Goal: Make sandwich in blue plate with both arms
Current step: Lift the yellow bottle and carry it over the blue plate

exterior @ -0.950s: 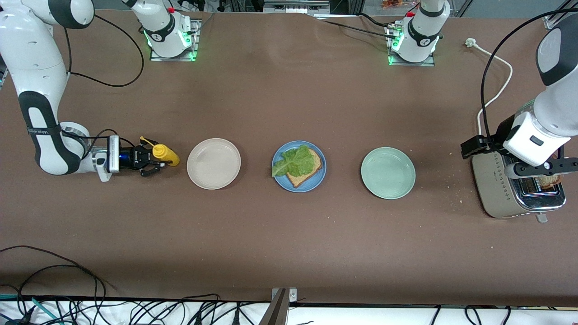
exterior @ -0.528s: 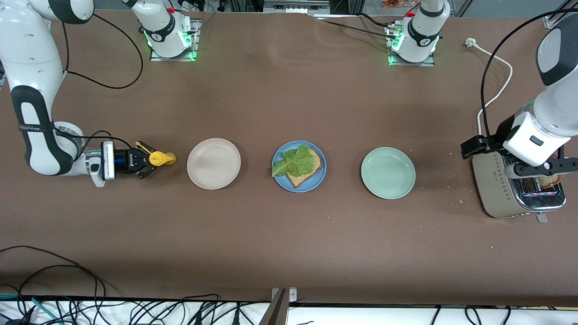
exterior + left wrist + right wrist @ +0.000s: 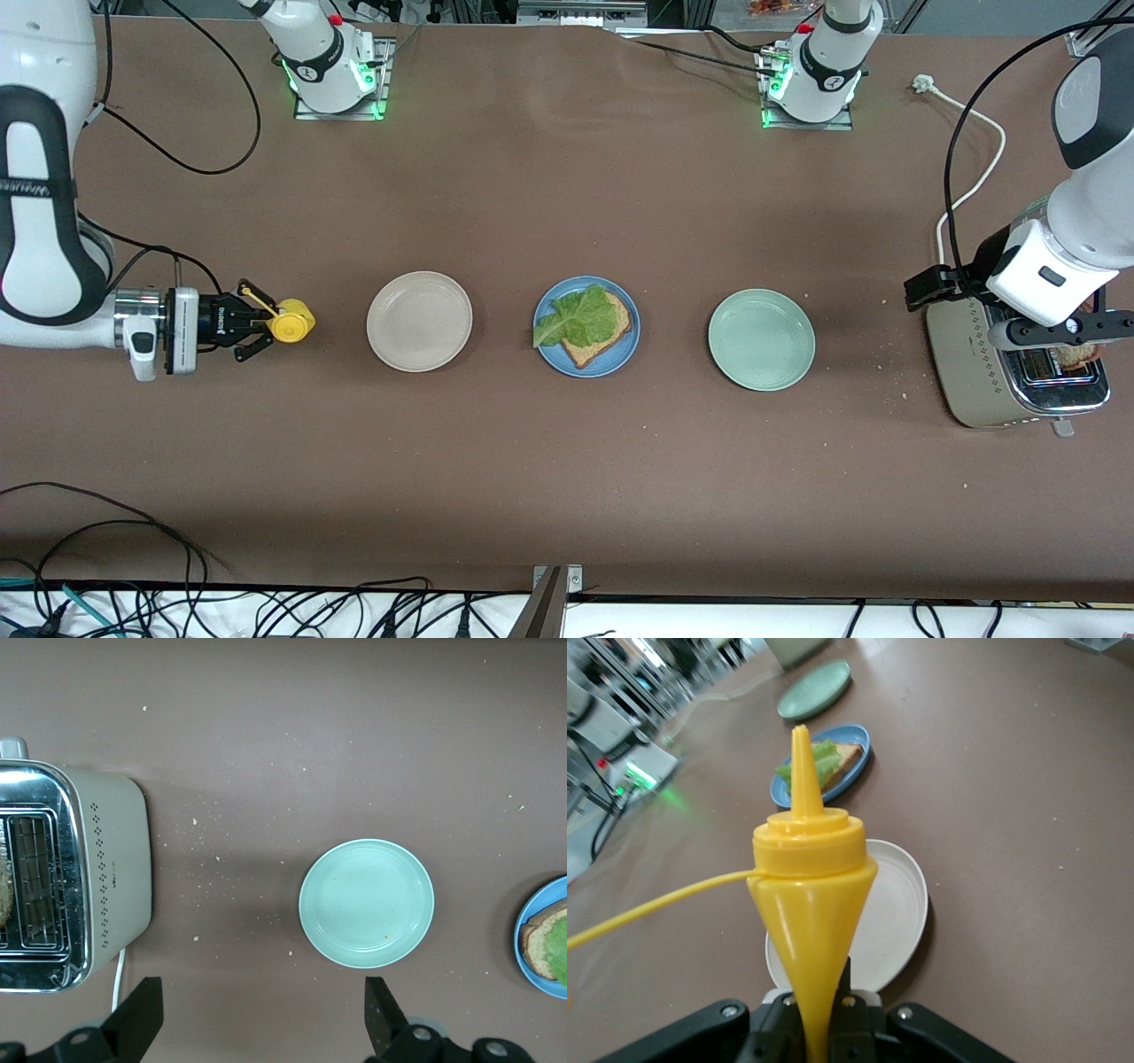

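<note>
Mustard bottle (image 3: 291, 321), yellow with a pointed nozzle, sits clamped in the right gripper (image 3: 257, 322), jaws closed on its body, well above the surface at the right arm's end, beside the beige plate (image 3: 419, 321). Blue plate (image 3: 586, 327) lies mid-surface between the beige plate and the pale green plate (image 3: 761, 339); it carries one bread slice (image 3: 607, 337) with a lettuce leaf (image 3: 578, 320) on top, no upper slice yet. Left gripper (image 3: 264, 1020) hangs over the toaster (image 3: 1014, 367) at the left arm's end, jaws spread wide and holding nothing; a second slice (image 3: 1077, 355) shows in the toaster slot. Judgement: the sauce step is in hand. To do it well, the bottle should travel level across the beige plate, tip nozzle-down only once over the lettuce, and be squeezed lightly. Grip looks low on the bottle; slippage is a risk when tilting.
</note>
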